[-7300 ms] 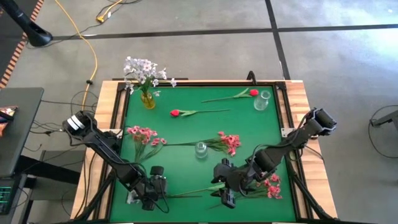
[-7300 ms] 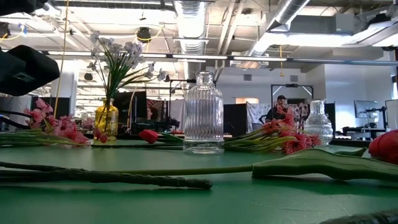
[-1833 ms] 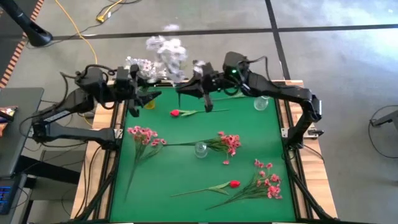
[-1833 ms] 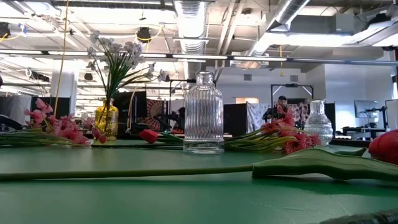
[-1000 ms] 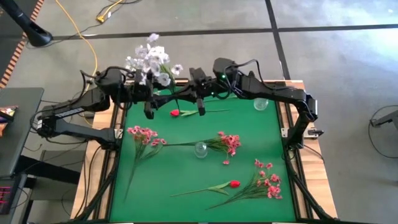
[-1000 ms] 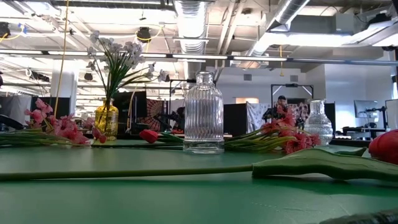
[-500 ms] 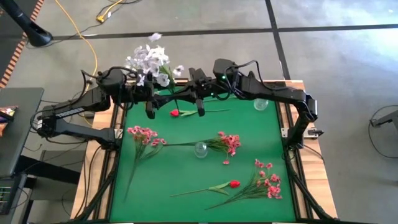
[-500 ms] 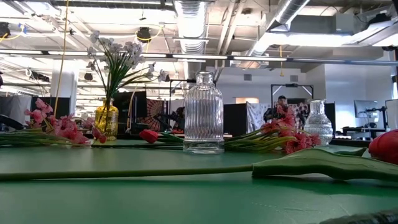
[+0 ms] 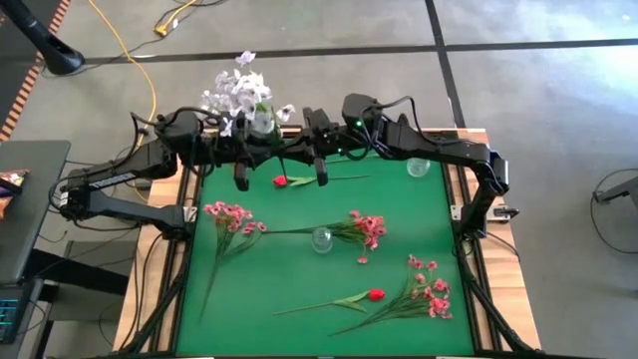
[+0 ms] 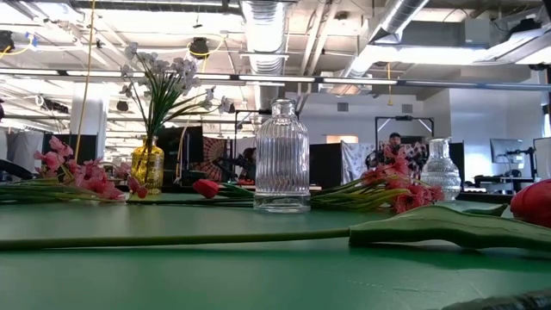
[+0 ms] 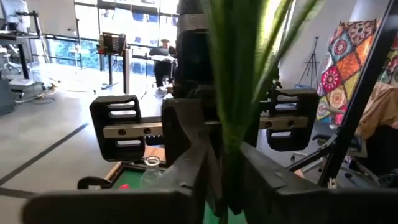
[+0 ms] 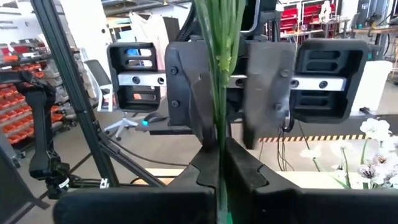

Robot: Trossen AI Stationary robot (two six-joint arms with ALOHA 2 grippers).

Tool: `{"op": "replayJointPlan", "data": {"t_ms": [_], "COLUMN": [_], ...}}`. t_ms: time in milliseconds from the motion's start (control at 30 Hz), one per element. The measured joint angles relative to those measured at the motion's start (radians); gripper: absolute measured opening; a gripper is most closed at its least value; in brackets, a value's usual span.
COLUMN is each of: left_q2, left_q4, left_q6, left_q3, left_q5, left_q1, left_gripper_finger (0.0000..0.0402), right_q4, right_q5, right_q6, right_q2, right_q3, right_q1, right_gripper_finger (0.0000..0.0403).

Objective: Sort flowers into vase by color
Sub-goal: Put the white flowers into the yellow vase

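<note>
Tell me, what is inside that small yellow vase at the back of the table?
The yellow vase holds whitish flowers on green stems. Its lower stems and any water cannot be made out through the tinted glass.

In the left wrist view the green stems (image 11: 239,93) run out past the picture's upper edge, so their blooms are out of sight, and they cover the middle of the right hand (image 11: 205,127) facing the camera. The right wrist view cuts the same stems (image 12: 219,50) off likewise. In the low view neither arm appears, and the red bud (image 10: 534,202) is clipped by the picture's side edge.
</note>
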Motion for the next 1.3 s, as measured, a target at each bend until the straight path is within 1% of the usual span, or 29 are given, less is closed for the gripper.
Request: {"op": "replayJointPlan", "data": {"t_ms": [100, 233, 333, 433, 600, 700, 767, 867, 967, 1033, 1100, 1200, 1267, 1300], "left_q2": [0.0, 0.0, 0.0, 0.0, -0.005, -0.022, -0.043, -0.083, -0.124, -0.147, -0.163, -0.212, -0.258, -0.283], "left_q4": [-0.002, 0.0, 0.0, -0.009, -0.05, -0.099, -0.122, -0.158, -0.222, -0.29, -0.364, -0.363, -0.303, -0.285], "left_q6": [0.02, 0.023, 0.029, 0.034, 0.051, 0.084, 0.107, 0.147, 0.188, 0.216, 0.257, 0.329, 0.356, 0.37], "left_q3": [0.0, 0.0, 0.0, 0.0, 0.001, 0.001, 0.001, 0.0, 0.0, 0.001, -0.006, -0.098, -0.187, -0.236], "left_q5": [0.008, 0.01, 0.008, -0.001, -0.033, -0.077, -0.115, -0.168, -0.228, -0.272, -0.296, -0.274, -0.26, -0.273], "left_q1": [0.0, 0.0, 0.0, 0.0, 0.001, 0.001, 0.001, 0.001, 0.001, 0.001, 0.001, 0.001, 0.001, 0.004], "left_gripper_finger": [0.0011, 0.0007, 0.0003, 0.0002, 0.0002, 0.0002, 0.0002, 0.0002, 0.0002, 0.0002, 0.0002, 0.0001, 0.0, 0.0], "right_q4": [-0.01, -0.001, -0.001, -0.001, -0.006, -0.029, -0.039, -0.081, -0.122, -0.138, -0.159, -0.21, -0.255, -0.275], "right_q5": [0.001, 0.001, 0.0, 0.0, -0.002, -0.003, -0.003, -0.003, -0.003, -0.003, -0.003, -0.003, -0.003, -0.003], "right_q6": [0.051, 0.006, -0.013, -0.006, -0.005, -0.005, -0.005, -0.006, -0.005, -0.006, -0.005, -0.016, -0.048, -0.062], "right_q2": [0.0, 0.0, 0.0, 0.0, 0.0, -0.005, -0.012, -0.034, -0.045, -0.045, -0.045, -0.045, -0.045, -0.045], "right_q3": [0.0, 0.0, 0.0, 0.0, 0.0, -0.002, -0.002, 0.0, 0.001, 0.0, 0.0, 0.0, 0.0, 0.0], "right_q1": [0.004, 0.008, 0.008, 0.009, 0.001, -0.01, -0.024, -0.048, -0.074, -0.087, -0.097, -0.108, -0.108, -0.108], "right_gripper_finger": [0.0048, 0.0065, 0.0091, 0.0131, 0.0218, 0.0259, 0.0277, 0.0291, 0.0295, 0.0295, 0.0295, 0.0295, 0.0295, 0.0295]}}
